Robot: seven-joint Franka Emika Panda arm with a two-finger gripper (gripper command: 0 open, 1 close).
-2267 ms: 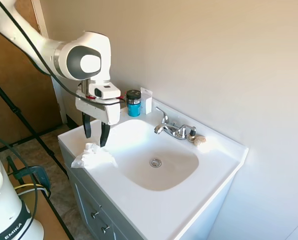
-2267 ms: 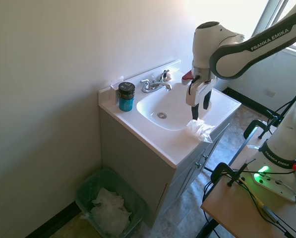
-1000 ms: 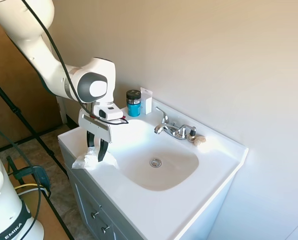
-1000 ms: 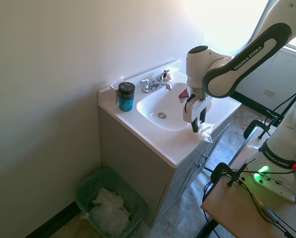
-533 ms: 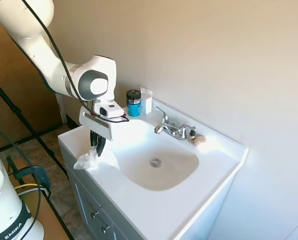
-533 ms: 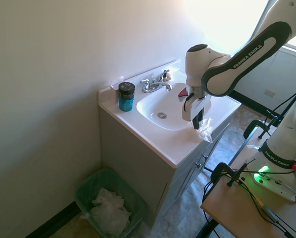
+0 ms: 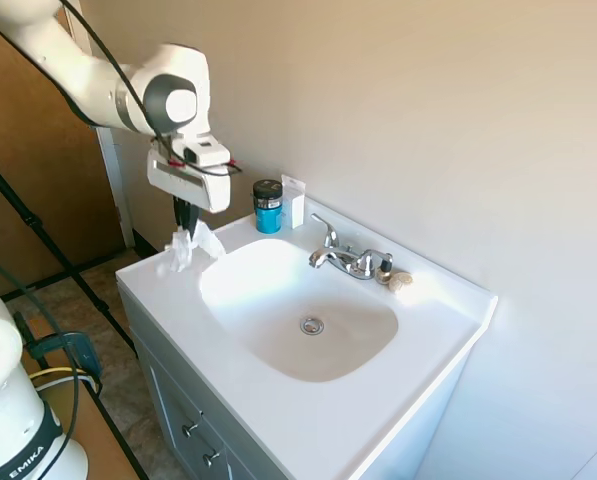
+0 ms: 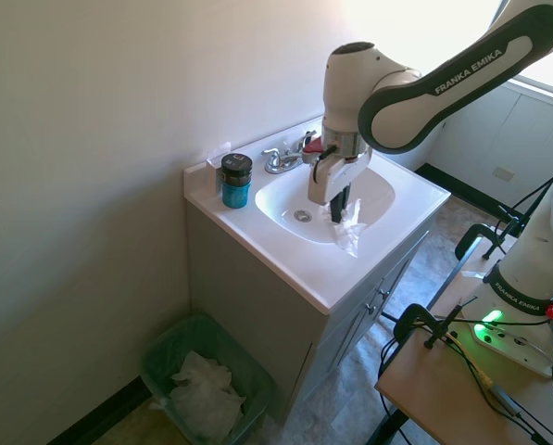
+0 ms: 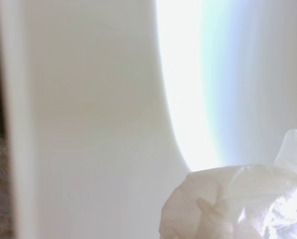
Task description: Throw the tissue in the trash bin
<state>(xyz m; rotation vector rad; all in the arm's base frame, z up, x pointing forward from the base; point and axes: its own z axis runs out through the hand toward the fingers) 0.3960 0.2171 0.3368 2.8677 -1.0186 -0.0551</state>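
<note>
In the first exterior view, the gripper (image 7: pixel 184 222) is hanging above the white vanity top (image 7: pixel 168 300), its fingers clamped together on the crumpled tissue (image 7: pixel 185 246), which is dangling clear of the counter beside the basin (image 7: pixel 298 310). From the opposite side, the tissue (image 8: pixel 346 229) is hanging over the sink's front edge, with the trash bin (image 8: pixel 207 378) standing on the floor below. The wrist view is showing the tissue (image 9: pixel 238 199) blurred against the white counter.

a white sink top (image 7: pixel 398 400) with a round bowl sits on a grey cabinet with small metal knobs (image 7: pixel 190 429). a shiny silver tap (image 7: pixel 344 257) stands at the back by the wall. a blue jar with a black lid (image 7: pixel 268 206) stands in the corner, just beside a small flat white card (image 7: pixel 294 201). a little tan lump (image 7: pixel 399 281) lies near the tap.
</note>
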